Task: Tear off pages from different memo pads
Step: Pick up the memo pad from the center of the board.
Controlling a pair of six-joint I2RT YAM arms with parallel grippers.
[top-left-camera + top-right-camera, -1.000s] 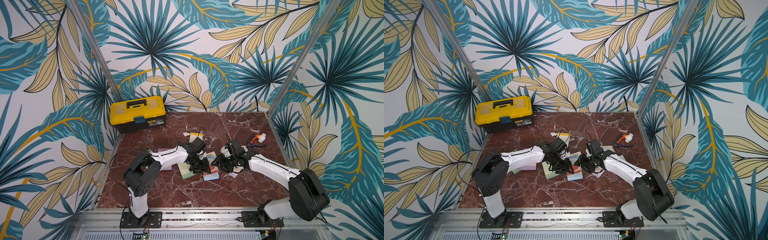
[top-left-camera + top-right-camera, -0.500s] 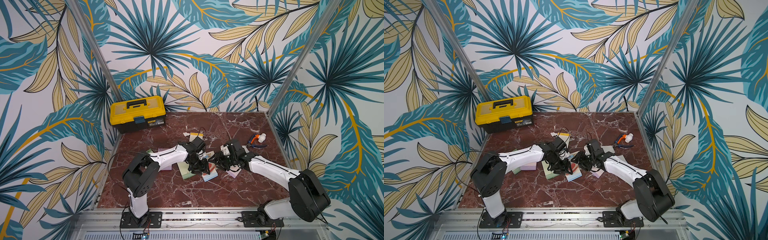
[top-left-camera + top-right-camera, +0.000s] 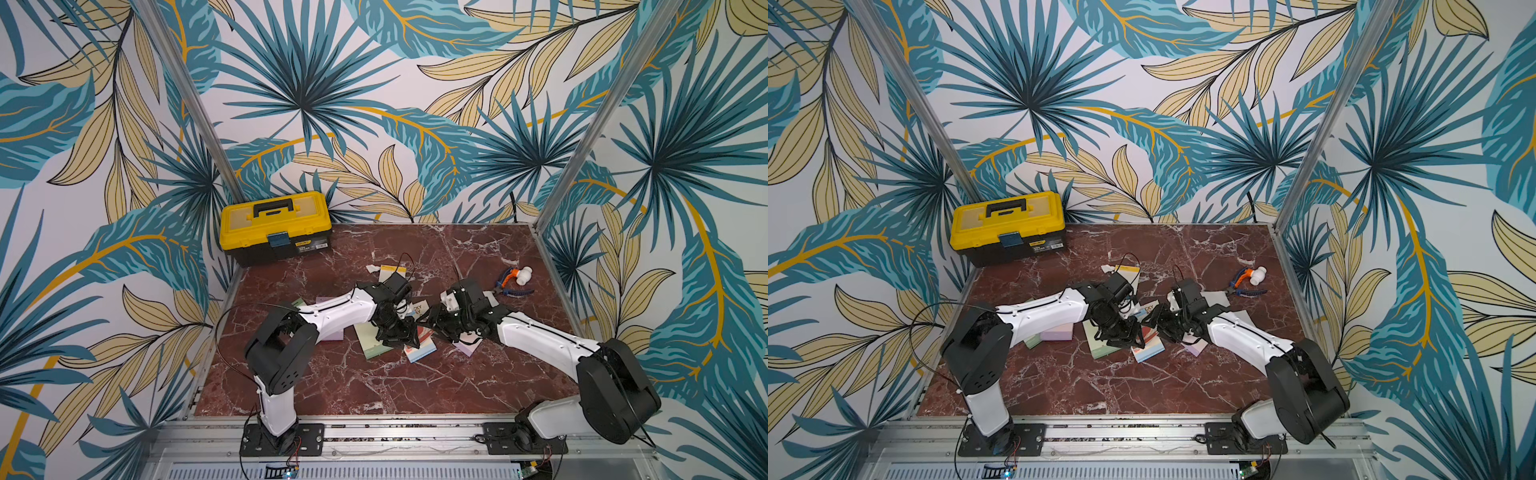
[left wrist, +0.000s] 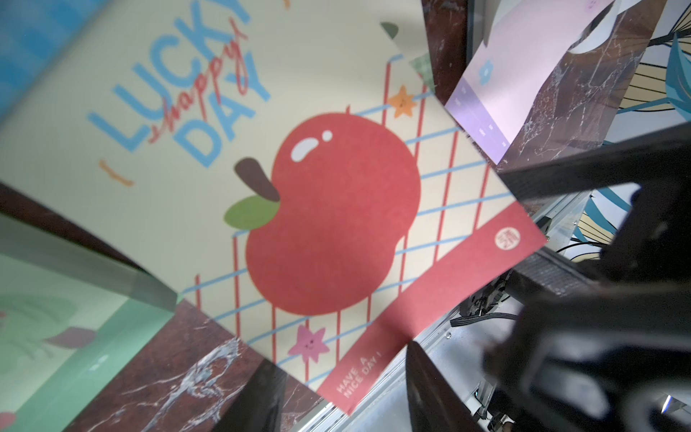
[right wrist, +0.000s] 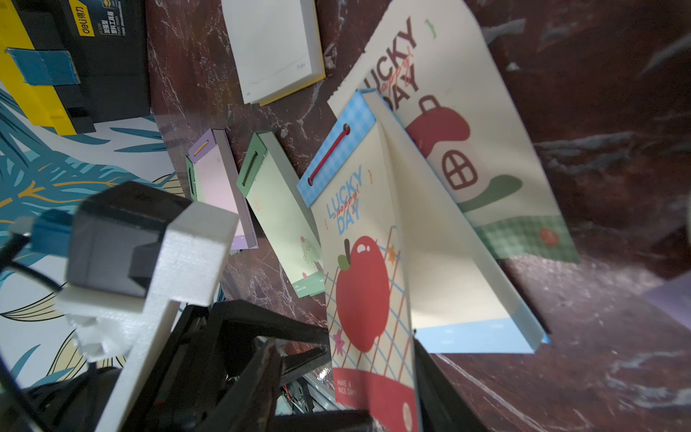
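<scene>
Right claw has been edging toward left claw at frame centre; the left is gripping the apple page, the right is standing released, jaws apart. Apple page is lifting off its pad, still bound, so tearing is only beginning

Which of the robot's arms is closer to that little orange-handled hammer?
The right. The right gripper is on the hammer's side of the apple memo pad. The left gripper is farther off, at the pad's other side.
</scene>
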